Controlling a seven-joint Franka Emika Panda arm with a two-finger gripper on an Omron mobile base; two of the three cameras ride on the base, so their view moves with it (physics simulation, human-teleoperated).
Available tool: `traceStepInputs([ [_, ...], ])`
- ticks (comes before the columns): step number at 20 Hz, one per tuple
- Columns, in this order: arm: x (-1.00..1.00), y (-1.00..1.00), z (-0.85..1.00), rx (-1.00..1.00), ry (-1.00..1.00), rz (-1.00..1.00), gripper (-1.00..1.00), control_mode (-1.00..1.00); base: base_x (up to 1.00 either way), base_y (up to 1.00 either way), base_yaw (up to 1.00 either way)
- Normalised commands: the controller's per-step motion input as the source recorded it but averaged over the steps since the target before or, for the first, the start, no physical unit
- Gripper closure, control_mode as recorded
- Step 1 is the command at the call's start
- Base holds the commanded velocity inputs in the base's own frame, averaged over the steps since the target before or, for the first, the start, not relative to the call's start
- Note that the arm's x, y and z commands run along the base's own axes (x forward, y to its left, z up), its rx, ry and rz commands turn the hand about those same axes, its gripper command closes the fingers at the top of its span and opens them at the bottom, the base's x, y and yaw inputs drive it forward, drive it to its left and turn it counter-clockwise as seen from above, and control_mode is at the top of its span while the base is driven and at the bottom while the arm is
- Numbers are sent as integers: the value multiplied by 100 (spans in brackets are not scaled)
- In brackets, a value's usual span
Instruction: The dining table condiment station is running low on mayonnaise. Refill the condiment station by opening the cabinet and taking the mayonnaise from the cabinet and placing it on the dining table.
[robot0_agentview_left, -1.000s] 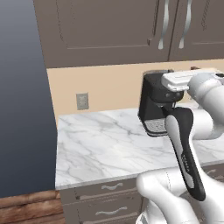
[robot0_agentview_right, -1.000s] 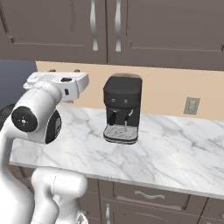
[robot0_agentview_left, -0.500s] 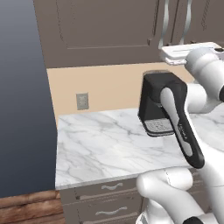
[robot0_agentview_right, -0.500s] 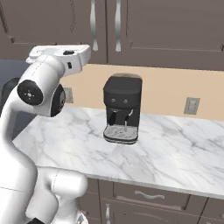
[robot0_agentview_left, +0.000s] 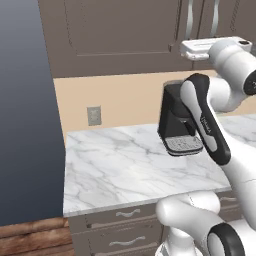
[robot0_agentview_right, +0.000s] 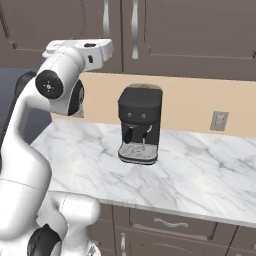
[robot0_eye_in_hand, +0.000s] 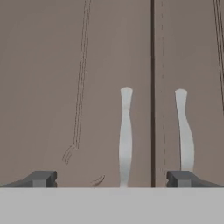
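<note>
The pincer (robot0_eye_in_hand: 111, 179) is spread wide and holds nothing, facing the closed cabinet (robot0_eye_in_hand: 74, 65) door just beside its wavy silver handle (robot0_eye_in_hand: 125, 135). A dark seam (robot0_eye_in_hand: 152, 87) divides the two doors. Below, the coffee machine (robot0_agentview_right: 141, 124) stands on the marble counter (robot0_agentview_right: 200, 175).

A black coffee machine (robot0_agentview_right: 140, 124) stands on the marble counter (robot0_agentview_right: 200, 175), to one side of a wall outlet (robot0_agentview_right: 219, 120).

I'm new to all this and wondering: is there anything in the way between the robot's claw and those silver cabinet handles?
No. In the hand view the stretch is bare: the open gripper faces the cabinet, both wavy silver handles straight ahead, nothing before them.
</note>
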Motion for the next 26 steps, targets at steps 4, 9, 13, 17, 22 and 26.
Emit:
traceStepInputs([
  [4,49,-23,0,0,3,0,-100,-100,0,0,0],
  [9,49,-7,0,0,3,0,-100,-100,0,0,0],
  [13,49,0,0,0,3,0,-100,-100,0,0,0],
  [17,54,0,0,0,3,0,-100,-100,0,0,0],
  [22,56,0,0,0,4,0,-100,-100,0,0,0],
  [26,54,0,0,0,4,0,-100,-100,0,0,0],
])
